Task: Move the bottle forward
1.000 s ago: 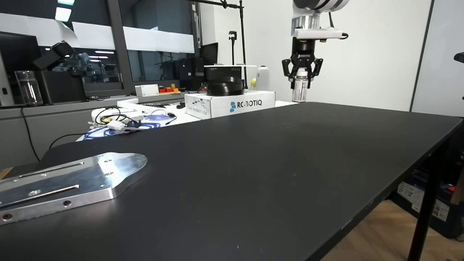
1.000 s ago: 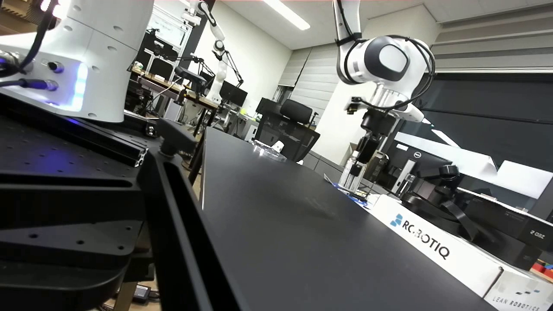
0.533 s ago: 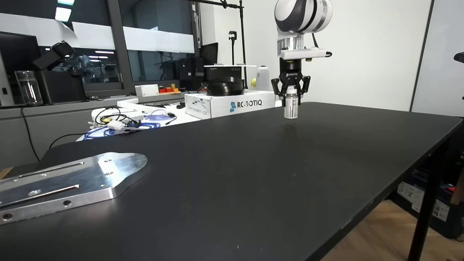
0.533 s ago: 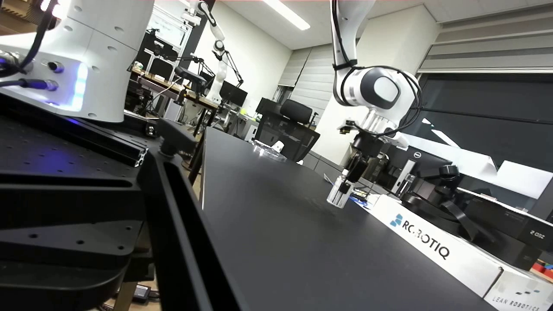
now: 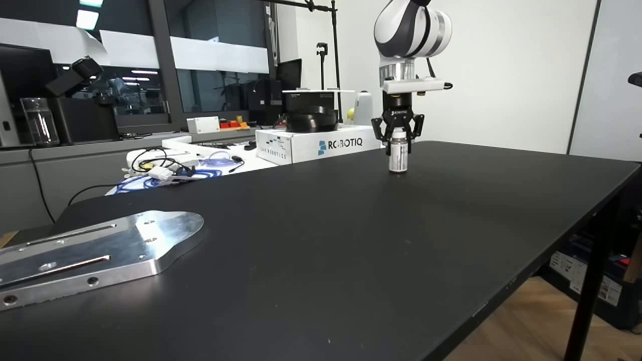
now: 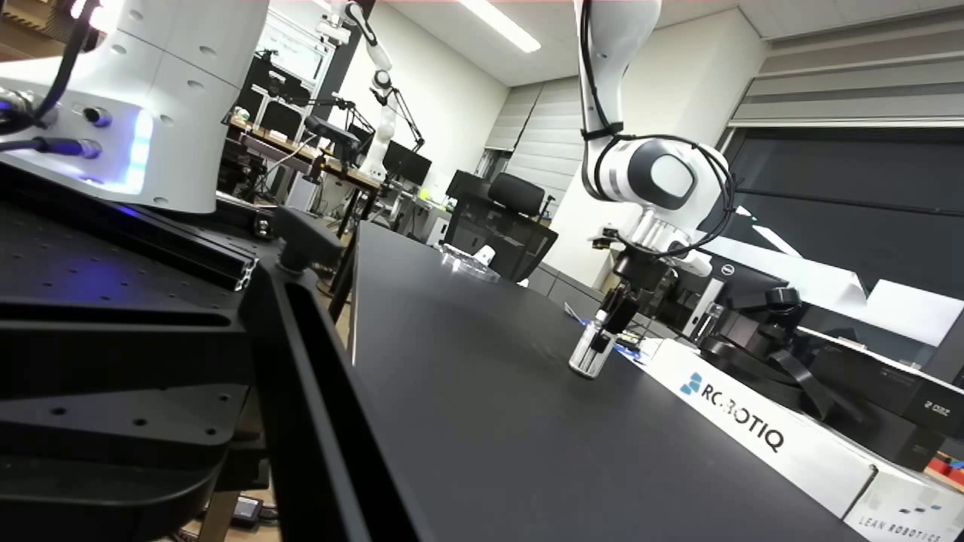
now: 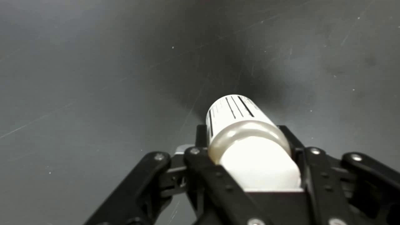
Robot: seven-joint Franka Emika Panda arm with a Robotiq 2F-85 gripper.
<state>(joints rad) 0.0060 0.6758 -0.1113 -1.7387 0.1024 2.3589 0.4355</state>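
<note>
The bottle (image 5: pixel 398 159) is small and white with a white cap and a printed label. It is upright in both exterior views, also here (image 6: pixel 586 357), with its base at or just above the black table (image 5: pixel 321 240). I cannot tell whether it touches. My gripper (image 5: pixel 398 149) is shut on the bottle from above, one finger on each side of its upper body. In the wrist view the cap of the bottle (image 7: pixel 237 114) points up into the gripper (image 7: pixel 245 136), and the label end faces the table. The fingers' inner faces are mostly hidden.
A shiny metal plate (image 5: pixel 115 245) lies on the table's near left corner in an exterior view. A white cardboard box (image 5: pixel 331 143) with lettering stands along the table's edge, also here (image 6: pixel 761 429). Loose blue and black cables (image 5: pixel 165 170) lie beyond that edge.
The gripper has come down with the bottle, from well above the table to its surface. In an exterior view it also moved slightly left. The grip has stayed shut.
</note>
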